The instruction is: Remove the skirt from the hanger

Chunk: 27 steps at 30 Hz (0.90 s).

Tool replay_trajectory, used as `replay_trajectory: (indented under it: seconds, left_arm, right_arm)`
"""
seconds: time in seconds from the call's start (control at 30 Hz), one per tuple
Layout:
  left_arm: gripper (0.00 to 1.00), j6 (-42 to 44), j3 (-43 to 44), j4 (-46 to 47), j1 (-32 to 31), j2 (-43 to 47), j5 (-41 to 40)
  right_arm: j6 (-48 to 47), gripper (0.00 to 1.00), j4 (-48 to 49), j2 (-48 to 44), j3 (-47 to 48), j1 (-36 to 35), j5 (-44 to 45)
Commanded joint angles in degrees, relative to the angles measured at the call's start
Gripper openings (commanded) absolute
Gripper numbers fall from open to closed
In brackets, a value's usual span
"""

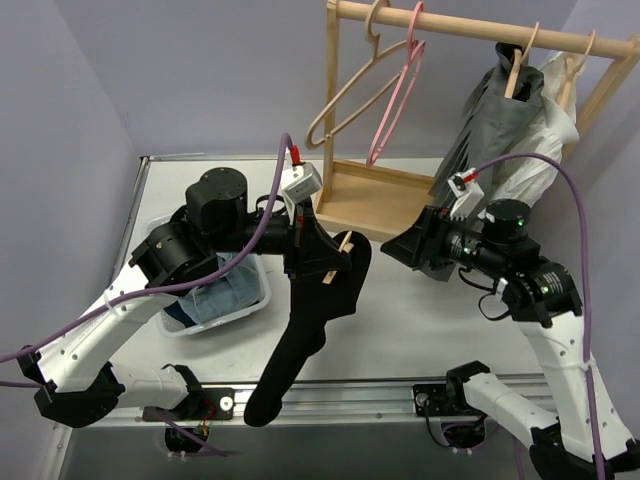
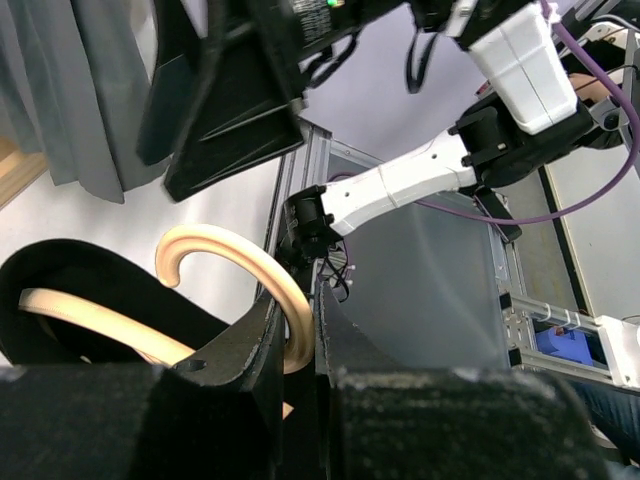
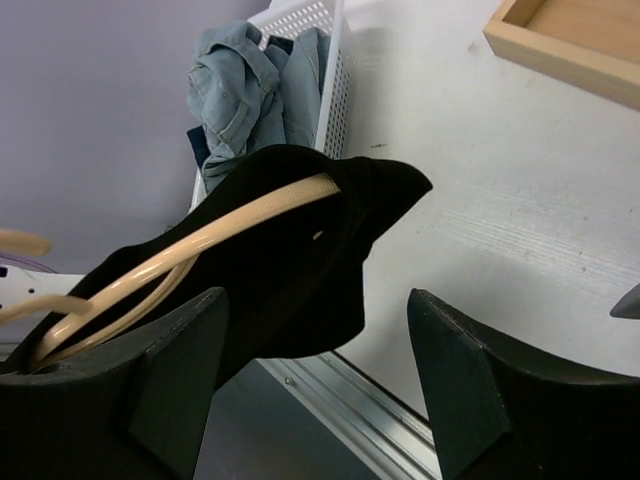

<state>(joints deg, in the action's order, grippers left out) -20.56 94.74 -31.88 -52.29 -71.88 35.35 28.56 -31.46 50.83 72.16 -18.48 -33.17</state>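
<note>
A garment, grey and pleated, is hanging on the rack (image 1: 470, 26) at the far right. It is sitting on its wooden hanger (image 1: 517, 68), hook over the rail. Neither arm is touching it. White blouse (image 1: 556, 130) is hanging right beside it, touching. Further left on the rail a pink hanger (image 1: 393, 100) and a bare wooden hanger (image 1: 345, 90) are hanging with nothing on them.

Both arms are working lower down over the table (image 1: 430, 320), at the skirt. Left gripper (image 2: 300, 335) is clamping tight on a second wooden hanger (image 2: 235, 265), fingers pinching its curved hook from both sides. The black skirt (image 1: 310, 320) is draping over that hanger and trailing down toward the near table edge. In the top view its lower end is reaching past the front rail.

Right gripper (image 1: 418, 245) is sitting just right of the black skirt with a gap between them. Its jaws are standing wide apart and gripping nothing.

White basket (image 1: 262, 297) is sitting on the table under the left arm, with a light-blue denim garment (image 1: 222, 298) bunching up inside it.
</note>
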Motion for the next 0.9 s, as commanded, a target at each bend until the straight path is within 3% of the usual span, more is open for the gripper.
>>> replay_trajectory:
  seconds: [0.0, 0.3, 0.63, 0.83, 0.87]
  left_arm:
    - [0.02, -1.5, 1.85, 3.75, 0.26, 1.13, 0.15]
    - [0.02, -2.03, 1.77, 4.81, 0.26, 1.21, 2.09]
    - [0.02, -4.05, 2.12, 7.71, 0.35, 0.42, 5.16]
    - [0.02, -4.23, 1.33, 7.01, 0.87, 2.09, 6.92]
    - [0.02, -4.32, 0.98, 7.01, 0.96, 2.44, 7.36]
  right_arm:
    - [1.15, 0.68, 0.61, 3.31, -0.7, -0.59, -2.26]
    - [2.29, 0.66, 3.86, 5.77, -2.37, -2.7, -0.85]
    - [2.65, 0.63, 4.75, 10.34, -2.9, -11.49, 10.31]
    - [2.21, 0.48, 5.62, 11.66, -3.61, -11.58, 16.99]
    - [2.12, 0.42, 5.8, 11.92, -3.52, -11.58, 17.43]
